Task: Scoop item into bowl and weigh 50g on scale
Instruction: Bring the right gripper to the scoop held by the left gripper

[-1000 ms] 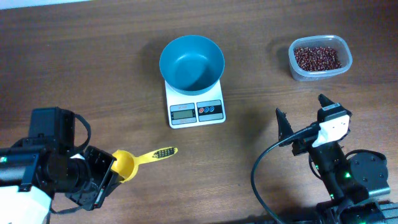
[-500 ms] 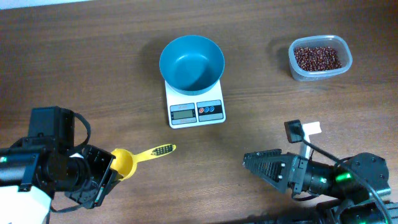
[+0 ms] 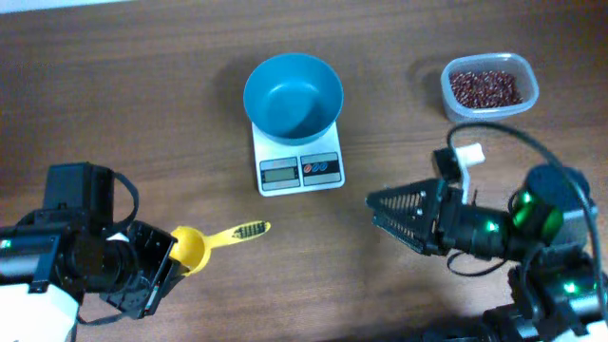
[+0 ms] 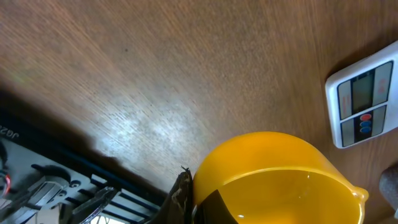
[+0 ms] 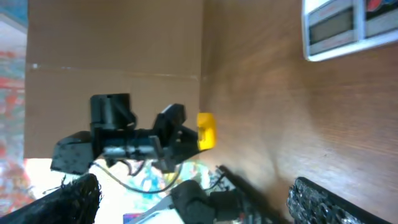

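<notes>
The empty light-blue bowl (image 3: 293, 95) stands on the white scale (image 3: 299, 169) at the table's middle back. The scale also shows in the left wrist view (image 4: 365, 102) and the right wrist view (image 5: 341, 26). The red-brown beans (image 3: 484, 88) lie in a clear tub (image 3: 525, 98) at the back right. My left gripper (image 3: 169, 263) is shut on the cup of a yellow scoop (image 3: 191, 249), whose handle points right; the cup shows at the bottom of the left wrist view (image 4: 273, 180). My right gripper (image 3: 382, 217) is open and empty, pointing left, below and right of the scale. Its fingers (image 5: 199, 208) frame the distant scoop (image 5: 206, 130).
The left arm's black body (image 3: 81, 237) fills the front left corner and shows in the right wrist view (image 5: 124, 140). The right arm's base and cable (image 3: 546, 237) fill the front right. Bare wooden table lies between scoop and right gripper.
My right arm has swung from pointing up the table to pointing left, and has moved toward the middle. The left gripper and scoop have barely moved.
</notes>
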